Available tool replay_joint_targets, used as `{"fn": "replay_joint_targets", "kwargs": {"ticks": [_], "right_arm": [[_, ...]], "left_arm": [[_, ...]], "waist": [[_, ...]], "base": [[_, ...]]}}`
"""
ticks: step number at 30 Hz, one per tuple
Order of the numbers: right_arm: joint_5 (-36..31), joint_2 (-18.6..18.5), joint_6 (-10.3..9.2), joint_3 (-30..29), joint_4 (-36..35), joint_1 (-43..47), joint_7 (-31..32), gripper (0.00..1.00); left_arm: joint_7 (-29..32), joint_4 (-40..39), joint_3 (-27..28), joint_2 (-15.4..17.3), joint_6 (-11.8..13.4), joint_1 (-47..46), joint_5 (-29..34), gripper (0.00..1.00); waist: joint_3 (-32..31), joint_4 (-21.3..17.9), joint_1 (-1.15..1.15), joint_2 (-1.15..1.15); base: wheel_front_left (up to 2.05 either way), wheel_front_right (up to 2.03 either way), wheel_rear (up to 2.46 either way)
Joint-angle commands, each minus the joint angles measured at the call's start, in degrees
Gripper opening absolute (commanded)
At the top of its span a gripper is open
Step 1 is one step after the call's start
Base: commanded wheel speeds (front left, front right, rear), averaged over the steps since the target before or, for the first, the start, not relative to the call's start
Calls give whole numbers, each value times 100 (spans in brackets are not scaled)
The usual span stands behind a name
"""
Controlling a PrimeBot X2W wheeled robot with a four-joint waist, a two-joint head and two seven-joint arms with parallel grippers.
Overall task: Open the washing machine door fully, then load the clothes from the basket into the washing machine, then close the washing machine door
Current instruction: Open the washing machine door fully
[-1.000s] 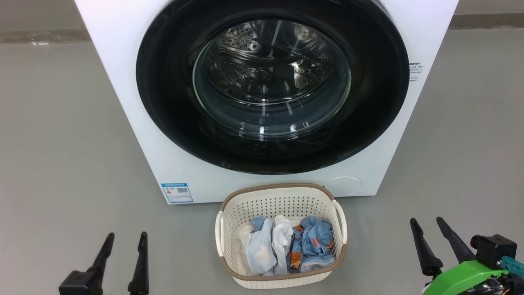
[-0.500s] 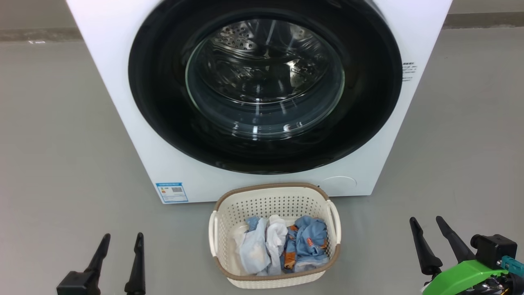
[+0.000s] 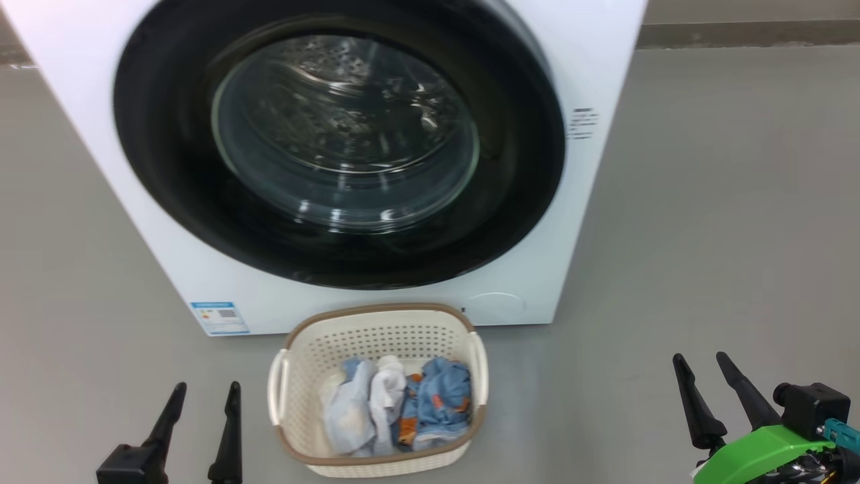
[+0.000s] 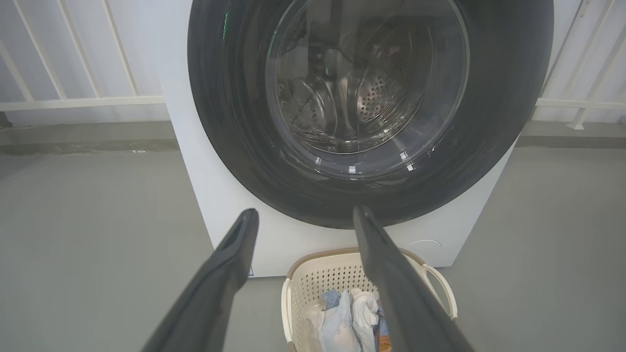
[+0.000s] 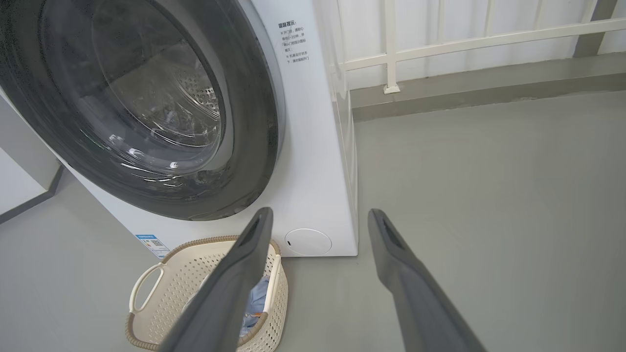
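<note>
At 7 o'clock in the head view the left gripper hangs over the grey floor, fingers parted and empty. The washing machine fills 10 to 12 o'clock, and the washing machine door lies flush against its front, not yet opened. I cannot make out a handle or which side the hinge is on, so a pull at the wrong edge would likely slide off the glossy black ring. The basket sits at 6 o'clock, just beside the machine's foot and under the door's lower rim, with the clothes heaped inside. A low reach for the door could knock it and spill them. At 5 o'clock the right gripper is spread and empty too, well apart from the basket.
</note>
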Motion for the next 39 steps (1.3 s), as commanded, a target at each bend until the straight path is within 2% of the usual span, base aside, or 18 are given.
{"fn": "replay_joint_targets", "kwargs": {"ticks": [1, 14, 27, 28, 30, 31, 39], "right_arm": [[-21, -90, 9, 94, -156, -93, -51, 100], [18, -91, 9, 114, -168, -92, -29, 100], [85, -68, 9, 131, -153, -126, -40, 100], [97, -64, 9, 144, -154, -137, -44, 59], [159, -42, 9, 167, -161, -169, -52, 3], [182, -41, 9, 184, -165, -189, -55, 0], [720, 67, 9, 183, -277, -568, -131, 0]], "left_arm": [[-38, -150, 181, 60, -14, -102, 57, 100], [-38, -235, 230, 15, -14, -89, -126, 100], [-38, -218, 166, -16, -14, -93, -133, 100], [-38, -219, 164, -21, -14, -90, -136, 100], [-38, -225, 164, -33, -14, -83, -145, 100], [-38, -230, 166, -40, -14, -78, -152, 100], [-38, -256, 195, -115, -14, -80, -230, 100]], "waist": [[1, -4, 0, 0], [29, -35, 0, 0], [66, 7, 0, 0], [68, 11, 0, 0], [70, 19, 0, 0], [77, 20, 0, 0], [163, 67, 0, 0]], "base": [[123, 123, -246], [105, 103, -207], [18, 18, -35], [0, 0, 0], [0, 0, 0], [0, 0, 0], [0, 0, 0]]}}
